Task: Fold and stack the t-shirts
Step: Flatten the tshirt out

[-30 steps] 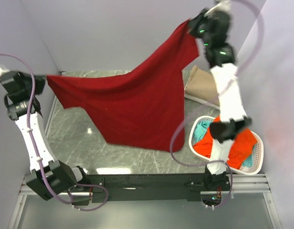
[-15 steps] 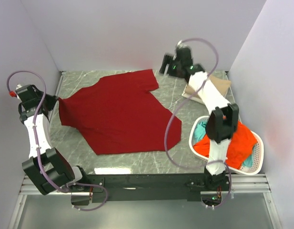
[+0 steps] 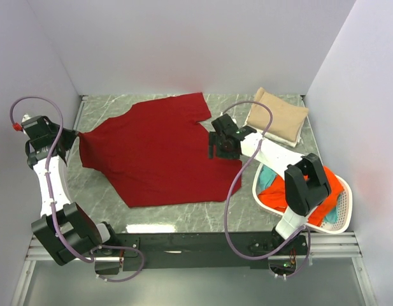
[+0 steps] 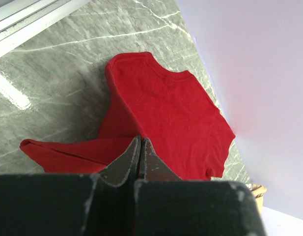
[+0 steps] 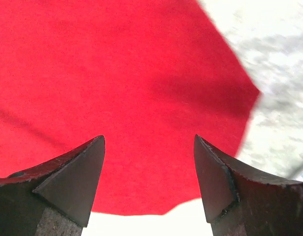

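Note:
A dark red t-shirt (image 3: 155, 150) lies spread across the marble table (image 3: 183, 213), its back-right sleeve near the wall. My left gripper (image 3: 74, 135) is shut on its left corner, which is drawn out in a taut point. In the left wrist view the jaws (image 4: 140, 140) are pressed together with red cloth (image 4: 171, 108) bunched at their tips. My right gripper (image 3: 213, 145) hovers open over the shirt's right edge. Its fingertips (image 5: 95, 147) stand wide apart above red cloth (image 5: 117, 73), holding nothing. A folded tan t-shirt (image 3: 277, 115) lies at the back right.
A white laundry basket (image 3: 344, 210) stands at the right front, holding an orange-red t-shirt (image 3: 317, 191) and a teal one (image 3: 267, 178). Walls close in the left, back and right sides. Bare marble shows in front of the red shirt.
The right gripper let go of the red shirt and came down from high at the back to its right edge. The shirt dropped flat; the left gripper lowered, still holding its corner.

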`<state>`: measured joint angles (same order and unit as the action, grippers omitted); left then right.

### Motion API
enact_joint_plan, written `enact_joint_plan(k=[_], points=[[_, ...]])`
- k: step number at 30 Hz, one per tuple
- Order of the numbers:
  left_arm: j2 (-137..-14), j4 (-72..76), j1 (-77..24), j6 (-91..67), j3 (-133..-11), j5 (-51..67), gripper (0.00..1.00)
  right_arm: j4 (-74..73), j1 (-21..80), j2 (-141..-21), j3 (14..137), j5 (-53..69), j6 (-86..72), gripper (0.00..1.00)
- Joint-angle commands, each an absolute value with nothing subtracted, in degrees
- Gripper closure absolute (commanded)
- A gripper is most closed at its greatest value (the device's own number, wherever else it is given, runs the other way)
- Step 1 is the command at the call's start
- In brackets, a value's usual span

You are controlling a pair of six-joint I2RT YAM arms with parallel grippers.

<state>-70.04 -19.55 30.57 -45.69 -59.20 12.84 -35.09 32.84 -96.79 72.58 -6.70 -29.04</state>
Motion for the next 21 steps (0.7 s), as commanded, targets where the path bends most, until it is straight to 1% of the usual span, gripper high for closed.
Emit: enact_joint_plan(k=[1,11,17,21], points=[[-68.3,-18.3,30.4,-44.2,-59.0,13.5,1.0,-37.7,32.3,-96.3,71.5,-14.6,-31.6,0.21],[-67.8,-18.5,30.4,-43.8,-58.7,13.2,1.0,-37.5,26.7,-97.5,66.7,-15.0,-32.7,0.21],[-68.2,-18.8,30.4,-43.8,-59.2,12.8,1.0,-35.8,24.7,-98.5,64.3,-12.2,-32.5,0.22],[-68.4,-18.5,30.4,-43.6,-59.1,12.8,1.0,-33.7,23.7,-99.9,62.9,-8.9,-32.5,0.25]])
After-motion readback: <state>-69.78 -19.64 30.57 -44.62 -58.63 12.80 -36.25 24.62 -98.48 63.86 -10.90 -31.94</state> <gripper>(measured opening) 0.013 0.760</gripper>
